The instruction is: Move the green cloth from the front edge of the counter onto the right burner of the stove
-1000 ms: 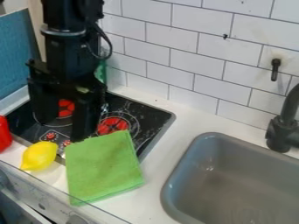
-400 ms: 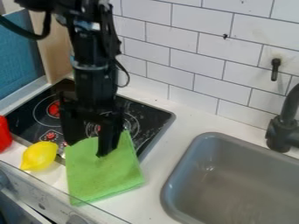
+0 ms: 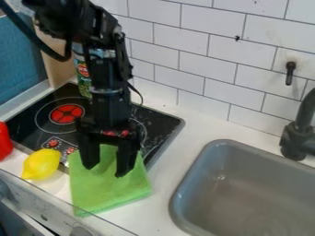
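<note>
The gripper [image 3: 106, 170] hangs open over the upper half of the green cloth [image 3: 111, 191], its two fingers apart with the cloth's green visible between them. The cloth lies folded, partly over the stove's front right corner and partly on the white counter. Whether the fingertips touch the cloth, I cannot tell. To the left of the cloth rests a yellow lemon [image 3: 41, 164], and at the left edge is a red object [image 3: 4, 141], partly cut off.
Behind the gripper is the black stove [image 3: 37, 124] with red burner marks. A green can [image 3: 83, 76] stands at its back, partly behind the arm. On the right are a grey sink [image 3: 184, 184] and a black faucet [image 3: 296, 140]. White tiles line the back.
The gripper has moved right and toward the camera, from above the stove to above the cloth. The green can behind the arm has come into sight. Cloth and lemon have not moved.
</note>
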